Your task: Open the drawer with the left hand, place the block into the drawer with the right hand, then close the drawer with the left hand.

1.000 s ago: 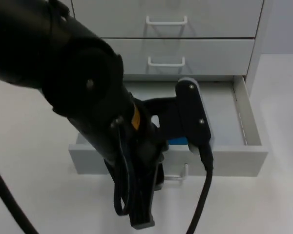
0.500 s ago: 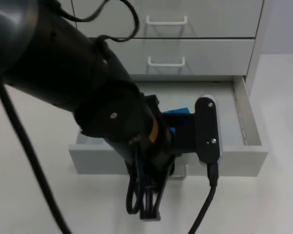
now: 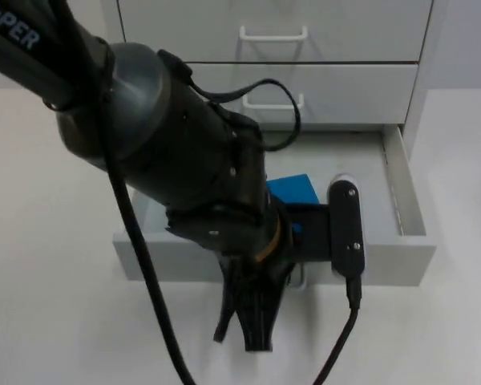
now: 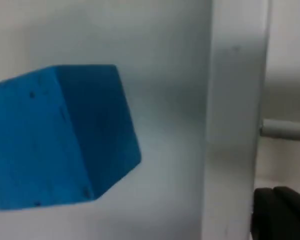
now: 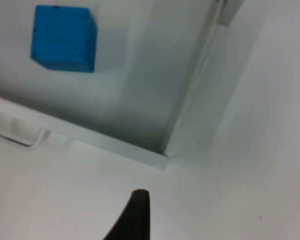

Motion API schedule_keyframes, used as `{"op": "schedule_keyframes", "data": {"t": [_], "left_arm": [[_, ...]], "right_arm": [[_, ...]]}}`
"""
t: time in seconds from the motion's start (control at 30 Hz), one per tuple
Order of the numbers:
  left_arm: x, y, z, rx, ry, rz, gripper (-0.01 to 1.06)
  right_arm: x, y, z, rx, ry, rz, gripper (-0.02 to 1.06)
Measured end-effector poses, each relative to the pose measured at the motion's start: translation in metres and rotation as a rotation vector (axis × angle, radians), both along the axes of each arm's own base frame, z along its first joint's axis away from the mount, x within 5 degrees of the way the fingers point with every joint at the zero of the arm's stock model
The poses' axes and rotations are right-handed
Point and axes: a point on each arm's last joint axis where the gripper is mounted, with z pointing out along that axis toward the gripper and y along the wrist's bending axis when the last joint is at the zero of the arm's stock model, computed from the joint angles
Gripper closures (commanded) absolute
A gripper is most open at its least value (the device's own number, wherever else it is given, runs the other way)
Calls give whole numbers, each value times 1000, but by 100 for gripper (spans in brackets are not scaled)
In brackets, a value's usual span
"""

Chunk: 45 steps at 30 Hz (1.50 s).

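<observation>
Block (image 3: 293, 191) sits on the drawer (image 3: 401, 204) floor, right of centre, so the drop is done and only closing is left

Left gripper (image 3: 252, 325) hangs at the drawer front, about 6 o'clock from the block, near the handle (image 4: 285, 129); its fingers are pressed together

Right gripper's fingertip (image 5: 135, 212) hovers over the table off the drawer's front corner, parked; finger state can't tell

To close well: push square on the front panel near the handle, straight toward 12 o'clock, so the drawer doesn't rack on its rails. Go slow, as I'd guess the block could slide

Block: solid blue cube, matte, sharp edges, tiny dark specks on the faces, resting flat and slightly rotated
</observation>
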Motion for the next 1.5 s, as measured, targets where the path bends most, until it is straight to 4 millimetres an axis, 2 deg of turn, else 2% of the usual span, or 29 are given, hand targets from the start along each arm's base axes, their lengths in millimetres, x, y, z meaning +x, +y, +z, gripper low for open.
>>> {"op": "schedule_keyframes", "data": {"t": [0.27, 0.37, 0.47, 0.67, 0.8, 0.87, 1.03, 1.2, 1.5], "left_arm": [[13, 0, 6, -2, -175, 36, 105], [25, 3, 14, -20, -283, 65, 105], [33, 6, 17, -52, -298, 106, 105], [64, 23, 26, -136, -316, 242, 105], [88, 34, 22, -151, -323, 298, 105], [91, 35, 21, -153, -323, 302, 105], [112, 37, 15, -175, -327, 333, 105], [120, 37, 8, -176, -330, 347, 105], [120, 36, 6, -159, -344, 354, 105]], "right_arm": [[0, 0, 0, 1, 0, -2, 17], [0, 0, 0, 2, 0, -3, 17], [0, 0, 0, 2, 0, -3, 17], [0, 0, 0, 2, 0, -3, 17], [0, 0, 0, 2, 0, -3, 17], [0, 0, 0, 2, 0, -3, 17], [0, 0, 0, 3, 0, -6, 17], [1, 0, 0, 4, -7, -6, 17], [1, 0, 0, 4, -11, -6, 17]]}}
